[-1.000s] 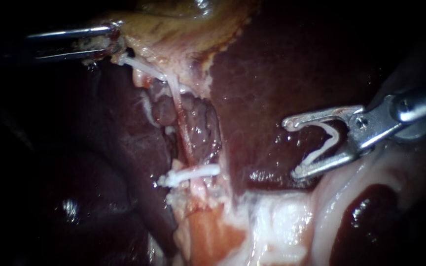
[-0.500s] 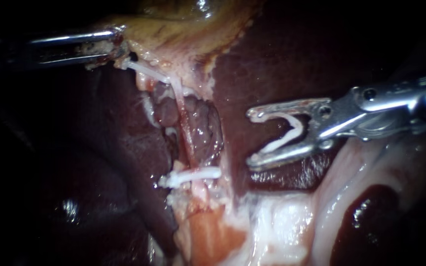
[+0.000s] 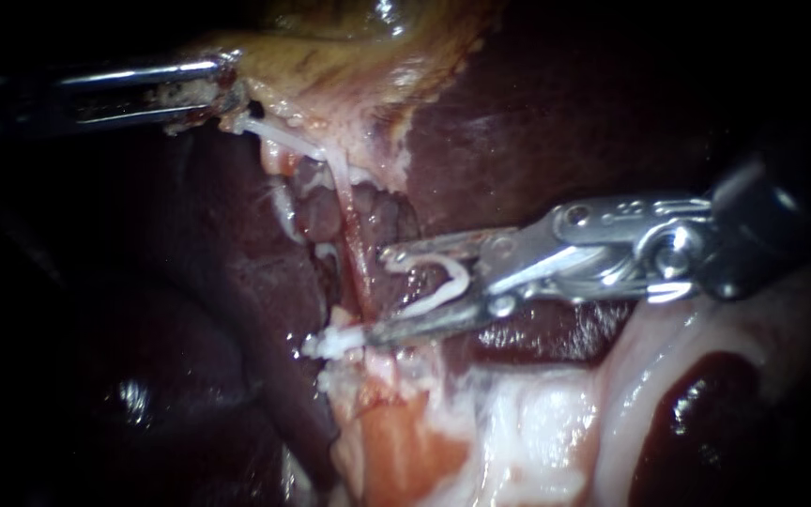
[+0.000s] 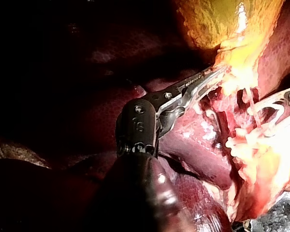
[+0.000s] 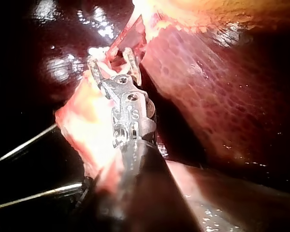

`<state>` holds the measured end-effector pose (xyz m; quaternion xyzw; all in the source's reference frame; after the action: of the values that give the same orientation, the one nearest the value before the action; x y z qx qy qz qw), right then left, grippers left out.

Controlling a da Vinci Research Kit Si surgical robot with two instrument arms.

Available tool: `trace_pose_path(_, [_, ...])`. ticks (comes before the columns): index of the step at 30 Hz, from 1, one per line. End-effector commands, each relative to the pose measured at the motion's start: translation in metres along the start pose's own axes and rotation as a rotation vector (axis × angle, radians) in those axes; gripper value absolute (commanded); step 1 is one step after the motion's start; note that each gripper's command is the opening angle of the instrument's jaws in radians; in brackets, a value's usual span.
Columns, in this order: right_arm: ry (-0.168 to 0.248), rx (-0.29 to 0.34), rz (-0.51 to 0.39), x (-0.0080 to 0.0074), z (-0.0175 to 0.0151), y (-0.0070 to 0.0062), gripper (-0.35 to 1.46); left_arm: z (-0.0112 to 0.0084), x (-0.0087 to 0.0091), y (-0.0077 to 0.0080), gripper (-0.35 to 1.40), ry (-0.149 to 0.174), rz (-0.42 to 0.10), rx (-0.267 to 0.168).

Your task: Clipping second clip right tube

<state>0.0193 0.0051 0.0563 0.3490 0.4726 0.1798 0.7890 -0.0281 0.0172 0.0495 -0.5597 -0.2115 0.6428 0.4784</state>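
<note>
Near the middle of the endoscope view, between dark liver (image 3: 537,122) and yellow-tan gallbladder (image 3: 330,56): the tube (image 3: 354,258), approached from the right by the right instrument (image 3: 377,293). Holds its end effector spread wide, gripping a white loaded clip (image 3: 452,282) from both sides, open mouth toward the tube, jaw tips level with the tube and seemingly not yet past its far side. Risks, by judgement: a partial bite if closed at this depth, with the tube left half sealed; stacking on, or knocking loose, the placed clip (image 3: 330,343), partly covered by the lower jaw; trapping liver behind the tube if pushed deeper unseen; tipping the loaded clip out of its seat by scraping on tissue. At upper left, left instrument (image 3: 218,89), end effector clamped on the gallbladder edge, tissue stretched toward it; risks tearing so thin a strand if pulled harder. Appearance of the tube: slender, pale pink, glistening, taut; runs nearly upright from the gallbladder down into pale fatty tissue (image 3: 518,422), bare along its middle, crossed low down by the white placed clip. Cannot be settled from this view alone as the task's left or right tube; taken as the target only from the aim of the loaded clip.
</note>
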Motion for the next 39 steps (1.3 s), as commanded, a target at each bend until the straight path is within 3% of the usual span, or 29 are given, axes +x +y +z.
trace_pose_path(1, [0.018,0.023,0.017,0.0,0.0005,0.0,0.49,0.0,0.0,0.0,-0.35,0.0,0.0,0.0])
trace_pose_path(9, [0.101,0.139,0.08,0.0007,0.0018,-0.0007,0.5,0.0002,0.0,0.0001,-0.35,0.001,0.0,0.002])
trace_pose_path(19, [0.206,0.276,0.116,0.0036,0.0007,-0.0046,0.49,0.0001,0.0,0.0001,-0.35,-0.001,0.0,-0.001])
trace_pose_path(26, [0.195,0.321,0.11,0.0039,0.0004,-0.0048,0.47,0.0001,0.0,0.0001,-0.35,0.0,0.0,-0.001])
trace_pose_path(39, [0.19,0.32,0.106,0.0029,0.0003,-0.0039,0.3,0.0003,-0.0002,0.0001,-0.35,-0.001,0.001,-0.003])
